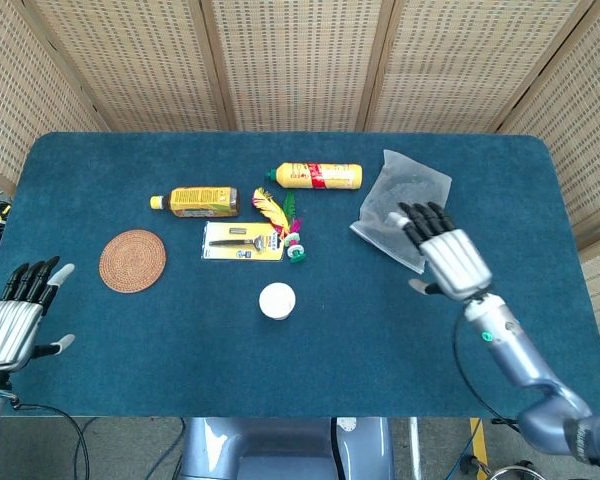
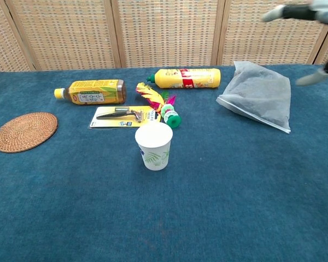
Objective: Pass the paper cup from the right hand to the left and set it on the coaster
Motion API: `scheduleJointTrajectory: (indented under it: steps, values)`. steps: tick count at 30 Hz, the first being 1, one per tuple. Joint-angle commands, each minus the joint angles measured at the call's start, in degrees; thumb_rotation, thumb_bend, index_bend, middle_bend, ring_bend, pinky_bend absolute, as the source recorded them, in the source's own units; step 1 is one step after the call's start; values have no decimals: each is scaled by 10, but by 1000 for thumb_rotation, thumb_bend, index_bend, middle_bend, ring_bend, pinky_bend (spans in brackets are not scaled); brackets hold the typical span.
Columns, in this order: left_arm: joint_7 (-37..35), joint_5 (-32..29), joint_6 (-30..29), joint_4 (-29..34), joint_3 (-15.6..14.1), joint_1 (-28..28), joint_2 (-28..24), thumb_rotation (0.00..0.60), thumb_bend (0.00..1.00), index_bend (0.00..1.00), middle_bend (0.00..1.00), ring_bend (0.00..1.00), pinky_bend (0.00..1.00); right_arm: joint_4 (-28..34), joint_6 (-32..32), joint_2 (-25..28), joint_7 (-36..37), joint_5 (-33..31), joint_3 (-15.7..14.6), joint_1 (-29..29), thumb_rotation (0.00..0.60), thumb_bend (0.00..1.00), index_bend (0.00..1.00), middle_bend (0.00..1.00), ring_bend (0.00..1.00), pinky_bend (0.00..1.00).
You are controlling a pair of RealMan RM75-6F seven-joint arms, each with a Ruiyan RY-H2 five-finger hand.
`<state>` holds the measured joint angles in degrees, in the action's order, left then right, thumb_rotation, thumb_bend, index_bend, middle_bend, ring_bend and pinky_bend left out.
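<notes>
Near the middle of the counter [image 1: 100,330] we see the paper cup [image 1: 277,300] standing upright on the blue cloth, mouth up, with nothing touching it. From the chest view its leaf print faces us. Just beyond it lies a yellow card carrying a razor [image 1: 242,241], and beside that card's right end a feathered shuttlecock [image 1: 280,215] with a green base. Further back we have two bottles on their sides: a yellow-labelled one [image 1: 197,201] to the left and a yellow one [image 1: 318,176] to the right. Well off to the left of the cup sits the round woven coaster [image 1: 133,260], bare on top. Over on the right a clear plastic bag [image 1: 404,208] lies flat. Our right hand [image 1: 446,258] hovers above the near edge of that bag, fingers spread, holding nothing, well apart from the cup. Our left hand [image 1: 18,318] is at the near left corner, fingers likewise extended and apart, nothing in it, short of the coaster.
</notes>
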<state>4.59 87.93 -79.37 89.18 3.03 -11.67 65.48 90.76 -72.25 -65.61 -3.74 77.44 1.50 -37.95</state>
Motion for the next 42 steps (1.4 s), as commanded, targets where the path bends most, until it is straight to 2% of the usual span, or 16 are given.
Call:
scheduleJointTrajectory:
  steps: [1, 6, 12, 17, 24, 30, 35, 38, 42]
  values:
    - [15, 24, 10, -4, 17, -32, 1, 600, 0, 0, 0, 0, 0, -50, -99, 30, 52, 34, -36, 96, 600, 0, 48, 0, 0, 0]
    - [0, 74, 78, -6, 26, -111, 12, 600, 0, 0, 0, 0, 0, -41, -149, 14, 17, 5, -40, 167, 600, 0, 26, 0, 0, 0]
    - [-30, 124, 153, -15, 34, -206, 39, 600, 0, 0, 0, 0, 0, -6, -176, -1, -39, -18, -34, 215, 600, 0, 7, 0, 0, 0]
    - [-30, 125, 226, -33, 41, -276, 83, 600, 0, 0, 0, 0, 0, 4, -190, -7, -67, -15, -25, 237, 600, 0, 6, 0, 0, 0]
    - [-12, 105, 315, -63, 40, -345, 145, 600, 0, 0, 0, 0, 0, 0, -178, -3, -73, -15, -12, 247, 600, 0, 6, 0, 0, 0]
    - [-16, 91, 329, -119, 46, -383, 209, 600, 0, 0, 0, 0, 6, 0, -173, -2, -75, -16, 2, 257, 600, 0, 6, 0, 0, 0]
    - [-20, 91, 331, -159, 43, -409, 243, 600, 0, 0, 0, 0, 43, 1, -172, 0, -73, -17, 12, 266, 600, 0, 6, 0, 0, 0]
    - [-18, 90, 336, -172, 40, -420, 256, 600, 0, 0, 0, 24, 114, 1, -171, 0, -74, -17, 16, 270, 600, 0, 6, 0, 0, 0]
    - [-18, 85, 351, -180, 33, -433, 266, 600, 0, 0, 14, 117, 248, 3, -171, 0, -72, -17, 21, 274, 600, 0, 7, 0, 0, 0]
